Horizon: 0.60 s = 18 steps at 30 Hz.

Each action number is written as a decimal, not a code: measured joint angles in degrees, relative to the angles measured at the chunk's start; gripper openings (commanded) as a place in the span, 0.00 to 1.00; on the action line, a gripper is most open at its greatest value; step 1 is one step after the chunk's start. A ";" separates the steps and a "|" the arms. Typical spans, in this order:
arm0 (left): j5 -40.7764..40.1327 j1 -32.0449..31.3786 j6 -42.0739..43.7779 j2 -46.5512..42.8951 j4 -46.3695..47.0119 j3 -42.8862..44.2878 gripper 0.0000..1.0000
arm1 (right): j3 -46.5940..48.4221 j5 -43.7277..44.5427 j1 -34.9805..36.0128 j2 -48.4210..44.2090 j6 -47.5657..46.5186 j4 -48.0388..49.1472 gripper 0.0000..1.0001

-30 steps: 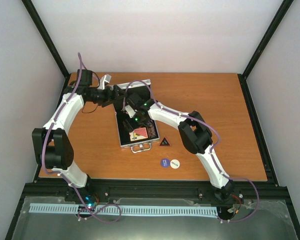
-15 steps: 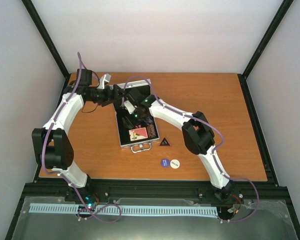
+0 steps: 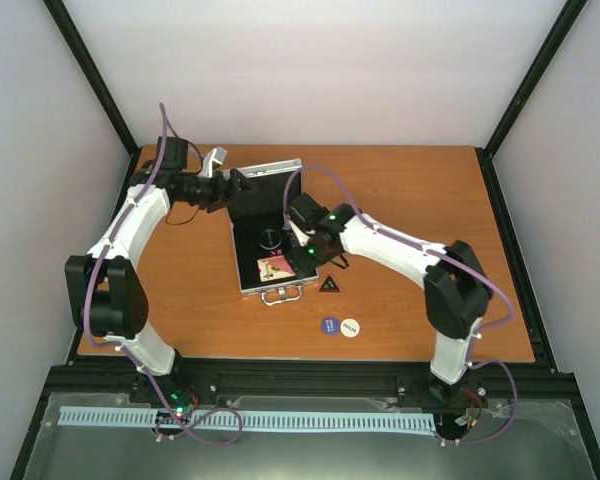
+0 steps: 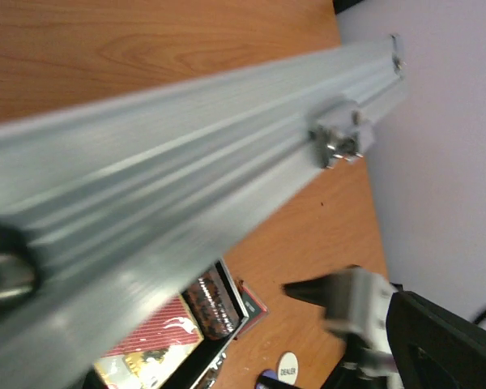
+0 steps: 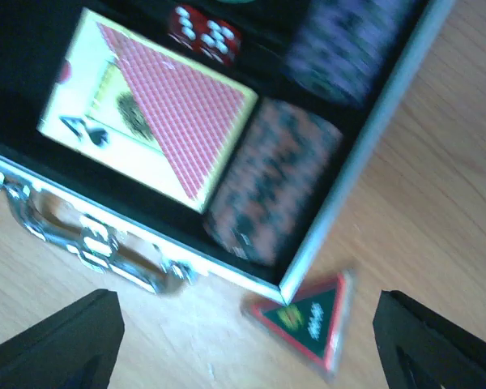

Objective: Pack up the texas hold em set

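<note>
Packing stands partly done: the open case [image 3: 270,289] on the bench [image 3: 430,220] holds the card box [image 5: 146,121], red dice [image 5: 202,28] and chip stacks [image 5: 275,186]. Outside lie the black triangle [image 5: 308,316], just beside its corner, and the blue disc [image 3: 329,325] and white disc [image 3: 350,327] nearer the arms. The right gripper's [image 3: 315,258] fingers [image 5: 65,344] hang apart, empty, above that corner. The left gripper [image 3: 230,188] sits at the raised lid [image 4: 186,162]; it is open, holding nothing.

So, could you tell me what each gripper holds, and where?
The left gripper is open and empty at the silver aluminium case's open lid near its left edge; the right gripper is open, holding nothing.
</note>
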 measured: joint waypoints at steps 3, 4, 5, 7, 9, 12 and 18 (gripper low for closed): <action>-1.33 1.27 -0.02 0.09 0.04 0.02 1.00 | -4.92 3.80 -0.02 -6.34 1.55 -2.19 0.89; -1.57 1.44 -0.02 0.09 0.04 0.04 1.00 | -5.92 4.72 -0.02 -7.34 1.92 -2.54 0.89; -1.88 1.53 -0.02 0.09 0.04 0.04 1.00 | -7.39 5.66 -0.02 -8.31 2.49 -2.78 0.89; -2.19 1.53 -0.02 0.09 0.02 0.09 1.00 | -10.16 6.80 -0.02 -8.63 3.30 -3.02 0.89; -2.34 1.53 -0.02 0.09 0.02 0.13 1.00 | -12.98 7.26 -0.02 -7.98 4.13 -3.28 0.90; -2.43 1.53 -0.02 0.09 0.02 0.13 1.00 | -15.21 7.50 -0.02 -6.36 5.33 -3.58 0.92; -2.49 1.53 -0.02 0.09 0.04 0.13 1.00 | -15.19 7.65 -0.02 -3.82 7.04 -2.21 0.94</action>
